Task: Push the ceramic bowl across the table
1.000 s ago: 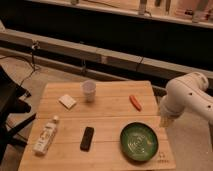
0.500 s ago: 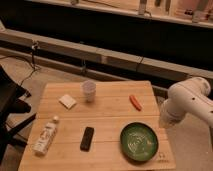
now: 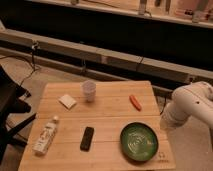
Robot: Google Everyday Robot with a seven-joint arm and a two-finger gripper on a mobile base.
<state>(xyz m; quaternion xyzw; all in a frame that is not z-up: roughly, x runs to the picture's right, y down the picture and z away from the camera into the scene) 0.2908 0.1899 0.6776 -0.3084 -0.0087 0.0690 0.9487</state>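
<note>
- Camera view: the ceramic bowl point(image 3: 139, 142) sits upright on the table point(image 3: 112, 107), nothing in it; the table's near corner with the small dark mark is just beside the bowl.
- The gripper point(image 3: 164, 125) hangs at the low end of the white arm point(image 3: 192, 107), just right of the bowl's rim as viewed, about over the table edge, apparently not touching the bowl.
- Change: the arm has dropped lower and closer to the bowl than a second ago. The fingers were partly apart; now they are together, clamped on nothing.
- Meaning: probably set-up for a closed-finger shove. The push has not started and the bowl has not shifted.
- Dark bar point(image 3: 87, 138) near the bowl's left; bottle point(image 3: 45, 136) well left of the bowl.
- Orange stick point(image 3: 135, 102) beyond the bowl; cup point(image 3: 89, 90) and white pad point(image 3: 67, 101) well beyond it, leftward.
- Risk: a leftward push likely meets the dark bar.
</note>
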